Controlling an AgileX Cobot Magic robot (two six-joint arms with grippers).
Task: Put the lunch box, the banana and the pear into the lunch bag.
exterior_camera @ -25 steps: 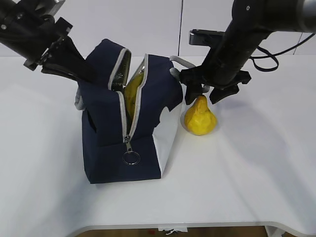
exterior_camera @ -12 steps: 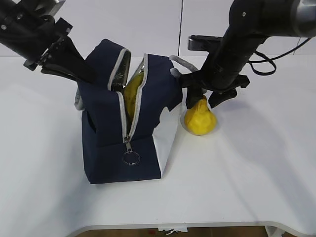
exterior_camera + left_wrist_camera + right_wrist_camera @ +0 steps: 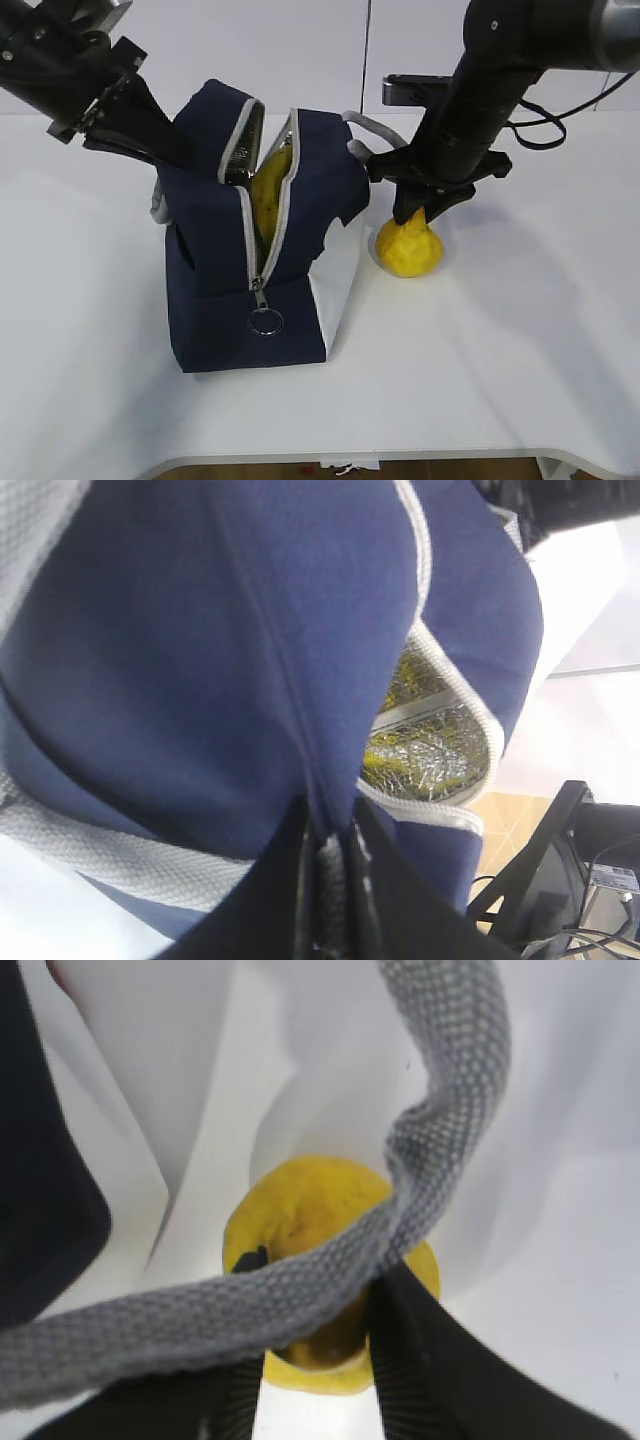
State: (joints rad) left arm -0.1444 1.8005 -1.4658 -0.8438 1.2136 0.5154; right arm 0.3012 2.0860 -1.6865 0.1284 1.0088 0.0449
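The navy lunch bag (image 3: 250, 270) stands left of centre with its zipper open. The banana (image 3: 266, 195) shows yellow inside the opening. The pear (image 3: 408, 248) sits on the table just right of the bag. My right gripper (image 3: 418, 210) is down over the pear's narrow top and shut on it. In the right wrist view the pear (image 3: 300, 1210) lies between the fingers (image 3: 430, 1360) of my right gripper (image 3: 315, 1330), with the grey handle (image 3: 420, 1190) across it. My left gripper (image 3: 172, 152) is shut on the bag's navy fabric (image 3: 250, 680) and holds that side up. The lunch box is out of view.
The bag's silver lining (image 3: 435, 750) shows through the opening. The zipper's ring pull (image 3: 265, 320) hangs at the bag's front. The white table (image 3: 500, 350) stretches right and to the front edge. A black cable (image 3: 560, 105) trails behind the right arm.
My right gripper has come down over the pear's top and its fingers have closed in on it. The pear has shifted slightly. The left arm and the bag have not moved.
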